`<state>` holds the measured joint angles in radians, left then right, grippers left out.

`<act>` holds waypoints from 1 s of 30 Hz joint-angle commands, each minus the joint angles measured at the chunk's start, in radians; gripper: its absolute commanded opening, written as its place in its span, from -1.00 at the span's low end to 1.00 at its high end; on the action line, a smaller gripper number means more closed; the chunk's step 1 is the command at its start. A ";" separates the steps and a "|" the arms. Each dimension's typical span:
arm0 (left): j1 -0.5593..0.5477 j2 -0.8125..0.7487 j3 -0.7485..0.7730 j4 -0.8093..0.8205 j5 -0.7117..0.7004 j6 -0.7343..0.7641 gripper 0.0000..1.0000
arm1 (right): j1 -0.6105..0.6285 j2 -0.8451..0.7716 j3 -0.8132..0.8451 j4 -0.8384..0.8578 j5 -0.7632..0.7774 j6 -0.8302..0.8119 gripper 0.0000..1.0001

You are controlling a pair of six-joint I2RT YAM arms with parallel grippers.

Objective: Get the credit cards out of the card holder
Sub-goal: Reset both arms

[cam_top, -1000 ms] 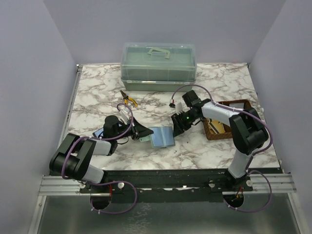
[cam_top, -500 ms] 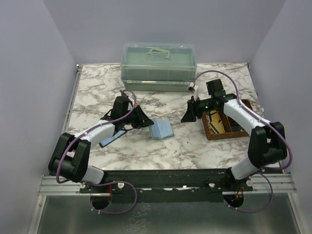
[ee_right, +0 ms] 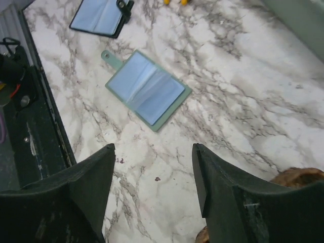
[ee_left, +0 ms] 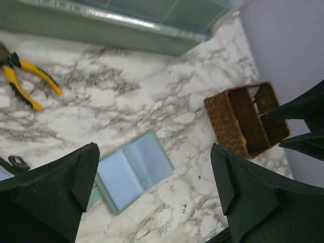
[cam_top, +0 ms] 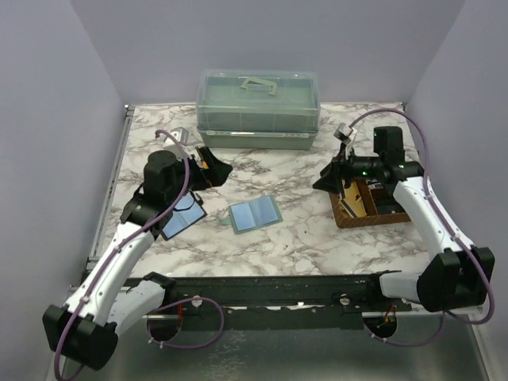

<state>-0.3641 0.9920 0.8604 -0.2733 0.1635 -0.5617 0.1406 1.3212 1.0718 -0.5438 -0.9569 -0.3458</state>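
Hovering left gripper (cam_top: 214, 168), jaws wide apart

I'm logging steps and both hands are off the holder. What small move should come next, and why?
Probably draw the right hand further back to the right and keep the left hand up, clear of the holder: it lies open and flat, untouched, the right hand is open too, and no card shows in it.

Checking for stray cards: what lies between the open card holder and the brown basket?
Only bare marble table lies between the card holder and the basket, clearest in the left wrist view.
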 commanded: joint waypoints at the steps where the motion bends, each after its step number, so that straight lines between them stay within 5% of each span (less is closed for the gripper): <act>1: 0.022 -0.098 0.017 0.072 0.015 0.013 0.97 | -0.089 -0.124 -0.024 0.057 0.091 0.021 0.45; 7: 0.024 -0.127 0.102 -0.015 0.025 0.008 0.97 | -0.284 -0.225 0.069 0.083 0.196 0.172 0.98; 15: 0.024 -0.171 0.147 -0.074 -0.003 -0.001 0.97 | -0.303 -0.290 0.214 0.079 0.430 0.405 0.99; 20: 0.024 -0.156 0.215 -0.112 0.005 0.020 0.97 | -0.303 -0.291 0.341 -0.052 0.405 0.270 0.99; 30: 0.024 -0.163 0.228 -0.149 -0.012 0.038 0.98 | -0.304 -0.310 0.346 -0.040 0.394 0.405 0.99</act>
<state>-0.3443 0.8417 1.0843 -0.3885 0.1669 -0.5388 -0.1593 1.0233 1.4284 -0.5560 -0.5694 -0.0029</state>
